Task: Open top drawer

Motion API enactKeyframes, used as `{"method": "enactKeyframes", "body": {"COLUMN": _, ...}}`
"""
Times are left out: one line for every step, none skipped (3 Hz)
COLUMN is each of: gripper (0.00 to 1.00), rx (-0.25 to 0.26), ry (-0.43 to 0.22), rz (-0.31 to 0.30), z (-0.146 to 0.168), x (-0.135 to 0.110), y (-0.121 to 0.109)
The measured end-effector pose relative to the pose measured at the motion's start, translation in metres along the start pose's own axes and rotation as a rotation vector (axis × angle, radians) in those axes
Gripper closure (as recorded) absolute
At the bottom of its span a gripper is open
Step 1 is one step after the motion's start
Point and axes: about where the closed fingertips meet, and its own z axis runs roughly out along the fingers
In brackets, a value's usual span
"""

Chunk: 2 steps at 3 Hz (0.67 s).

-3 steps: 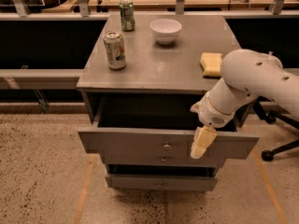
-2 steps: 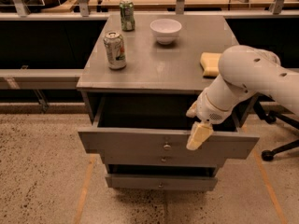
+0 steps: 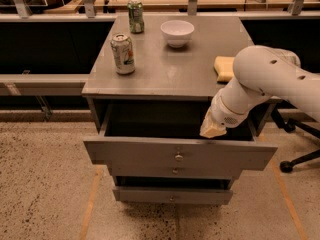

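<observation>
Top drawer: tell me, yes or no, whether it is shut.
No, the top drawer is pulled out, its dark inside open beneath the tabletop, with the gripper just above its front panel's top edge, right of centre.

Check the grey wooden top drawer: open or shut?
Open: the grey wooden top drawer juts forward, cavity exposed; the tool is at its front rim.

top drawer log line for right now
top drawer: open | end effector: at its front rim, right of knob | contact: cannot tell
</observation>
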Motion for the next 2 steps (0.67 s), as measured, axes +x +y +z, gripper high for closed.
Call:
{"method": "enactKeyframes", "body": {"gripper": 0.99, "rx": 0.041, "ry": 0.014, "rz": -0.025, "z": 0.002, "x": 0.003, "y": -0.010}}
{"method": "enactKeyframes", "body": {"gripper": 1.00, "rx": 0.086, "ry": 0.035, "rz": -0.106, "z": 0.016, "x": 0.003, "y": -0.018}}
